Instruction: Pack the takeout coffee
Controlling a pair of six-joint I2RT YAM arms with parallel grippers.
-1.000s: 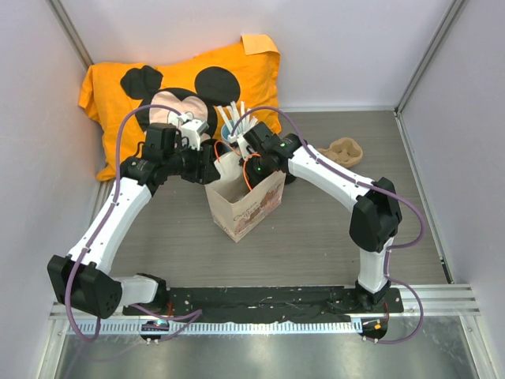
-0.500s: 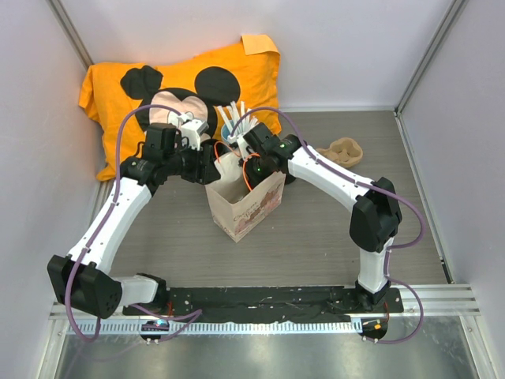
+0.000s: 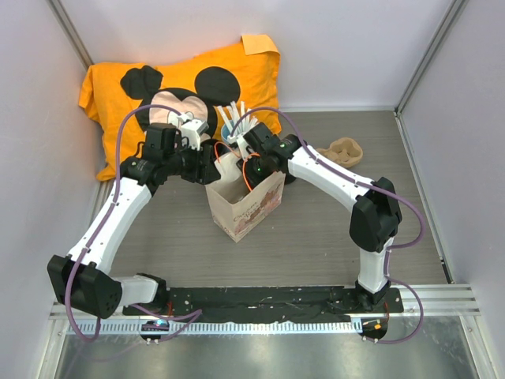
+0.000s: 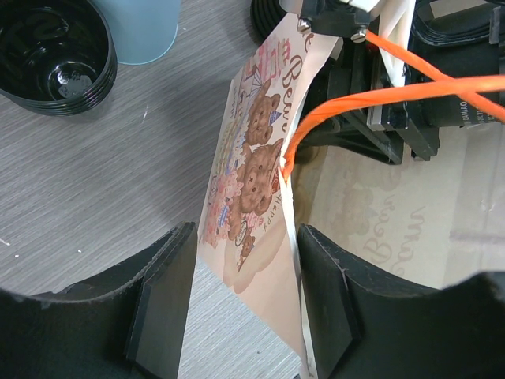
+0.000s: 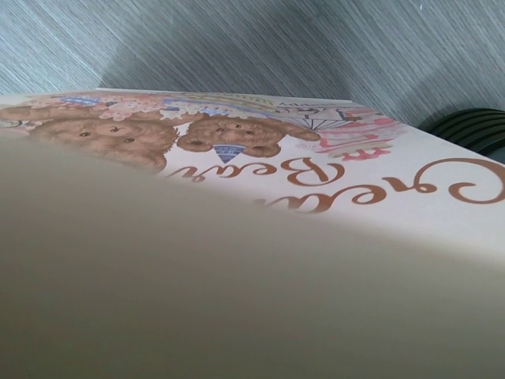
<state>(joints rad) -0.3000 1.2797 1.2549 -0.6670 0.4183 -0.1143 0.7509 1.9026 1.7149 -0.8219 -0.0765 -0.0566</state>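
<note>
- Well above the grey woodgrain tabletop point(image 4: 87, 181), the left pincer point(image 4: 246, 272) stood with its jaws apart, straddling the printed wall of the paper bag point(image 4: 252, 166) without pinching it.
- The right pincer point(image 3: 247, 164) hung in the bag's mouth, its jaws hidden; whether they were apart could not be told.
- The takeout coffee showed nowhere plainly.
- A dark ridged edge point(image 5: 472, 126) just beyond the bag wall, nearer the right pincer, was possibly its lid.

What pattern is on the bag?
Brown teddy bears on the bag; clearest in left wrist view.
</note>
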